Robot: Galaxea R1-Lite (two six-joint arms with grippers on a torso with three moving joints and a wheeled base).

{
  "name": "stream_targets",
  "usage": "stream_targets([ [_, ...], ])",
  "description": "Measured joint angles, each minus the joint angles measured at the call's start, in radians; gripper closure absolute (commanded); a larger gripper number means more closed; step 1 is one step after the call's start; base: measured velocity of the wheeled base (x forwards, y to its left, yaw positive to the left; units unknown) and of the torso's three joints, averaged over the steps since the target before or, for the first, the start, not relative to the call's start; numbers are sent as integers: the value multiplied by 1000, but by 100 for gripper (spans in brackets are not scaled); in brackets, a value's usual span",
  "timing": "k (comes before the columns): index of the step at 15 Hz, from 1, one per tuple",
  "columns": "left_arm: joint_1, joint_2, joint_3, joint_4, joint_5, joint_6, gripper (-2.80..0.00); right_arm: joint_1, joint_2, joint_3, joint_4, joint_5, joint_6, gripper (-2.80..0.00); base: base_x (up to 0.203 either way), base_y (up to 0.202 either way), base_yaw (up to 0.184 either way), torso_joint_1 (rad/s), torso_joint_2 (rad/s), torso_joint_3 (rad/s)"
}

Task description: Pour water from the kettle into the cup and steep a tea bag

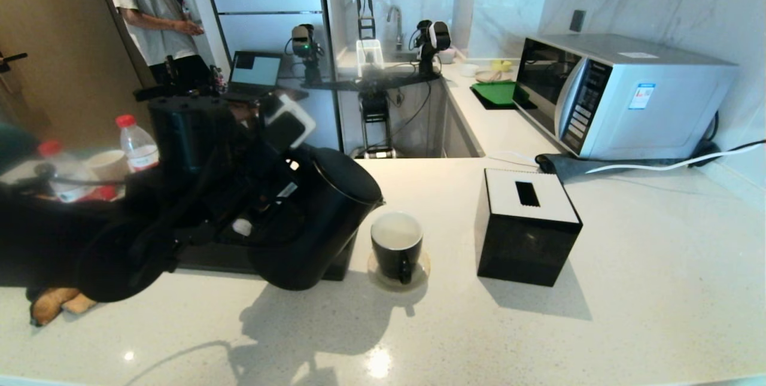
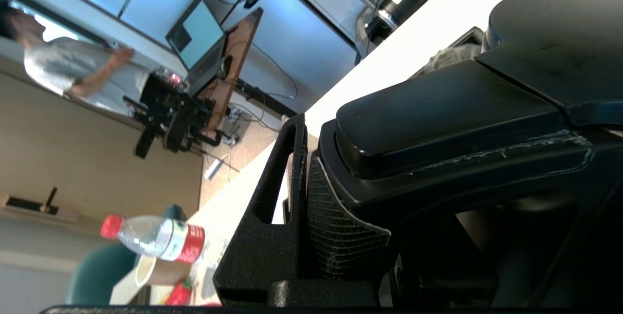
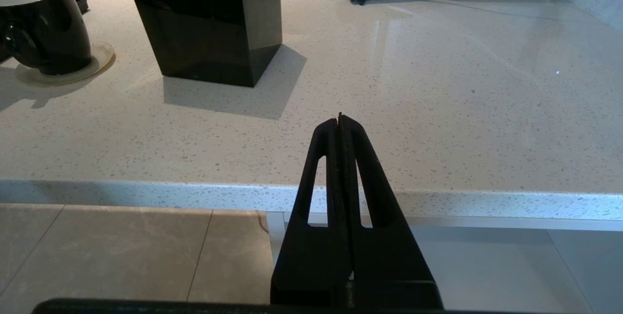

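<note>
The matte black kettle point(image 1: 317, 218) hangs tilted above the counter, its spout leaning toward the cup point(image 1: 396, 245) and ending just left of the rim. My left gripper point(image 2: 340, 173) is shut on the kettle's loop handle point(image 2: 438, 114); one finger point(image 2: 272, 216) shows beside it. The glossy black cup with a white inside stands on a round coaster point(image 1: 419, 272) and also shows in the right wrist view point(image 3: 46, 27). I see no stream of water. No tea bag is in view. My right gripper point(image 3: 340, 121) is shut and empty, parked off the counter's front edge.
A black tissue box point(image 1: 526, 236) stands right of the cup. A microwave point(image 1: 622, 96) and a grey cloth point(image 1: 562, 166) sit at the back right. Red-capped bottles point(image 1: 137, 143) and a paper cup point(image 1: 108, 164) are at far left. A person stands in the background.
</note>
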Motion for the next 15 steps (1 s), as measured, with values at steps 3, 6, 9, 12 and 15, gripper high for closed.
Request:
stream_targets([
  [3, -7, 13, -12, 0, 0, 19, 0, 0, 0, 0, 0, 0, 0, 0, 0, 0, 0, 0, 0, 0],
  [6, -16, 23, -14, 0, 2, 22, 0, 0, 0, 0, 0, 0, 1, 0, 0, 0, 0, 0, 0, 0],
  [9, -23, 30, -14, 0, 2, 33, 0, 0, 0, 0, 0, 0, 0, 0, 0, 0, 0, 0, 0, 0],
  [12, -26, 36, -14, 0, 2, 34, 0, 0, 0, 0, 0, 0, 0, 0, 0, 0, 0, 0, 0, 0],
  [15, -27, 39, -14, 14, 2, 36, 0, 0, 0, 0, 0, 0, 0, 0, 0, 0, 0, 0, 0, 0],
])
